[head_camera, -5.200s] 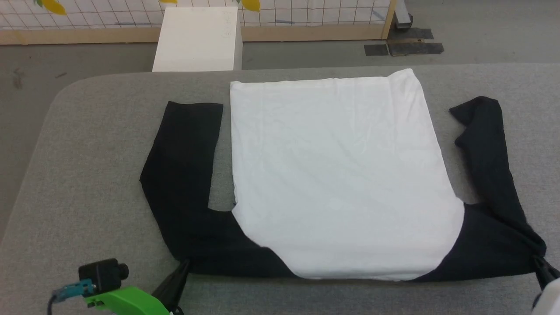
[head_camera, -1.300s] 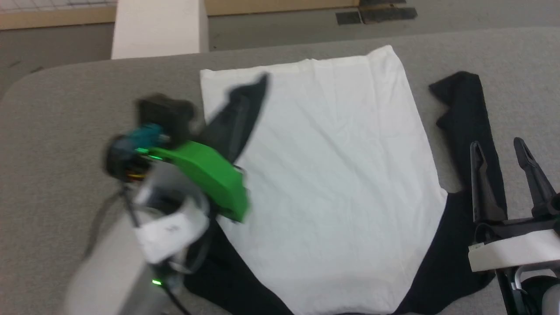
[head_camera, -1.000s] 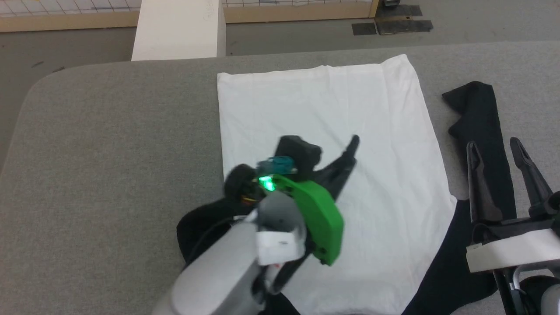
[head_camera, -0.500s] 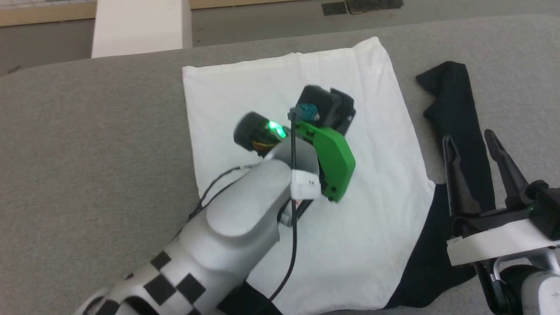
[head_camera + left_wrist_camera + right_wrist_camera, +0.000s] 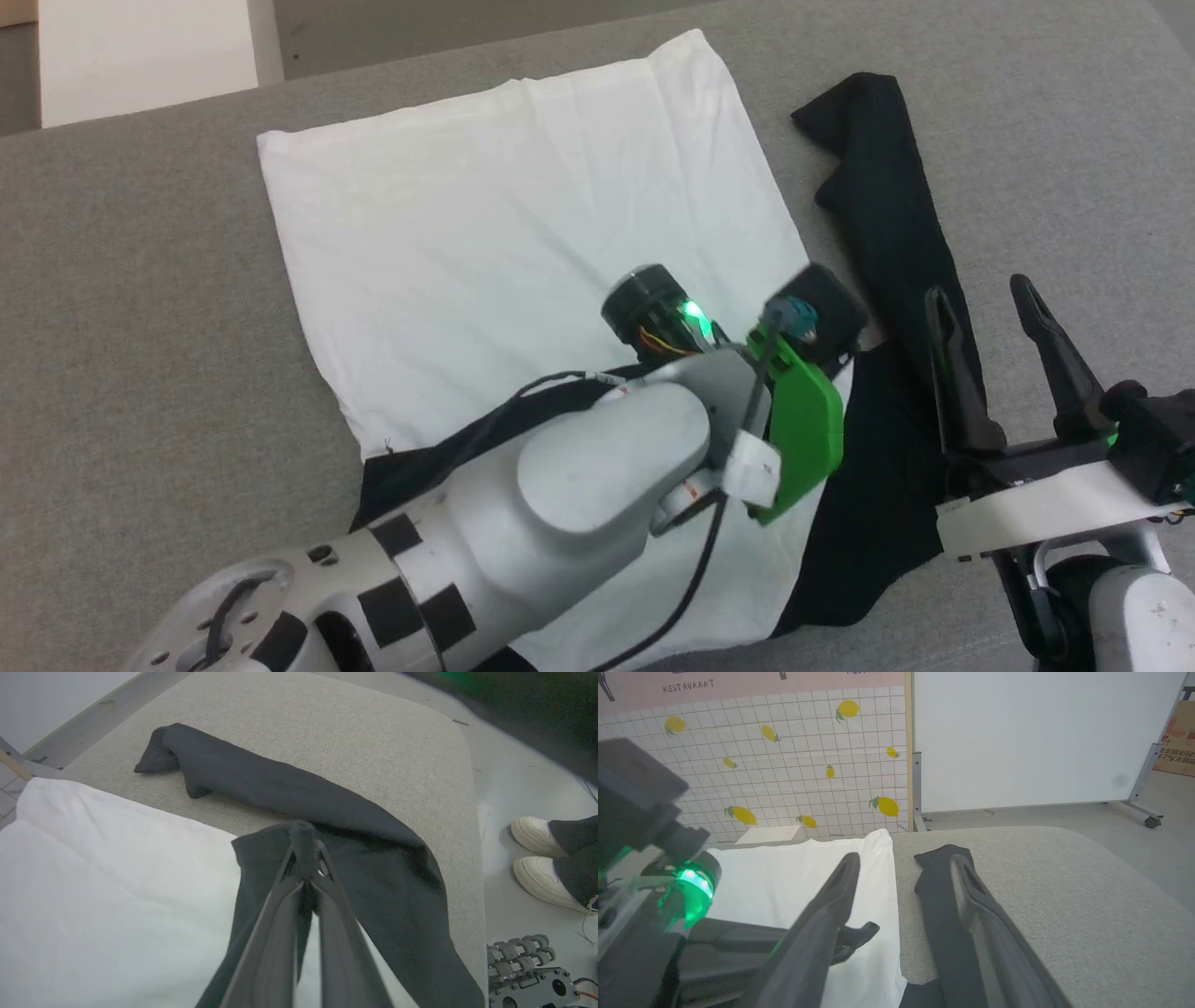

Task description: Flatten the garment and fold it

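Left pincer on garment sleeve

The left gripper, earlier pinching the near left corner of the garment, is now carrying the left sleeve clamped in its tips. It is dragging the sleeve off the table and across the white body. The sleeve is trailing behind the fingers as a black band, and its end is arriving just short of the right sleeve ahead of the tips. The right gripper is no longer gripping the near right corner; it is hanging over that right sleeve with jaws spread.
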Robot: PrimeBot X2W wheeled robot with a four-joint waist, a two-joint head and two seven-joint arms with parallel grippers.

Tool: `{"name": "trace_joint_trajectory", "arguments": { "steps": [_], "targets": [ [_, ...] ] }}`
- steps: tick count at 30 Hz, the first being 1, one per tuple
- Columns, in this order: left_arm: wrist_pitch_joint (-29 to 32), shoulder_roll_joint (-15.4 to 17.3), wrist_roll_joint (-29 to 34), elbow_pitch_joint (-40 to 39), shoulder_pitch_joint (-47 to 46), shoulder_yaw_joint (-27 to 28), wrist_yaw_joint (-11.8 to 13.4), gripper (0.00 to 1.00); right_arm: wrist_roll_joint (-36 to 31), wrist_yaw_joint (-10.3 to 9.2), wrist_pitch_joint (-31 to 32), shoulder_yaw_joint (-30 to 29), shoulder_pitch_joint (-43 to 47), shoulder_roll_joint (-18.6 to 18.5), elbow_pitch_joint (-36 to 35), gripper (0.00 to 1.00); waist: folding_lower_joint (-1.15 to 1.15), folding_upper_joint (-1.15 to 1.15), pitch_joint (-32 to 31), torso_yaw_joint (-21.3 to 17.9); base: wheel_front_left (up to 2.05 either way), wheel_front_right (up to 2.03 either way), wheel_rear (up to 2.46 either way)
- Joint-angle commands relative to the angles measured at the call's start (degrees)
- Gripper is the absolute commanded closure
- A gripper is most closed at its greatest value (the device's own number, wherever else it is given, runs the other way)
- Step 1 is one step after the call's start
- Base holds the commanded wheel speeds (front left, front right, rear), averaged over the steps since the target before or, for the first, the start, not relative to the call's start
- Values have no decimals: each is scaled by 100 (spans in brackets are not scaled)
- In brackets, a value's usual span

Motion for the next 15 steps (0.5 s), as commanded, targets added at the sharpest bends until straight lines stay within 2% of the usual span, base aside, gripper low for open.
{"name": "trace_joint_trajectory", "arguments": {
  "steps": [1, 5, 8, 9, 10, 11, 15],
  "targets": [
    [178, -4, 198, -48, 184, -22, -145, 100, 31, -9, -42, -27, -53, 16, 16, 0, 0, 0, 3, 1, 0, 0, 0],
    [834, -5, 844, -52, 778, -31, -577, 100, 38, -9, -38, -31, -48, 18, 35, 0, 0, 0, -34, 7, 0, 0, 0],
    [1141, -5, 1058, -40, 1136, -32, -710, 100, 45, -9, -28, -52, -41, 19, 28, 0, 0, 0, -87, 60, 0, 0, 0],
    [1198, -5, 1091, -40, 1220, -33, -732, 81, 36, -9, -21, -72, -29, 19, 22, 0, 0, 0, -116, 96, 0, 0, 0],
    [1210, -5, 1083, -53, 1268, -33, -743, 33, 28, -9, -10, -84, -17, 19, 14, 0, 0, 0, -134, 123, 0, 0, 0],
    [1158, -5, 1016, -85, 1303, -33, -751, 0, 16, -9, 3, -109, 2, 19, 6, 0, 0, 0, -166, 166, 0, 0, 0],
    [771, -5, 653, -216, 1263, 58, -631, 0, -9, -9, 65, -188, 89, 20, -18, 0, 0, 0, -302, 342, 0, 0, 0]
  ]
}}
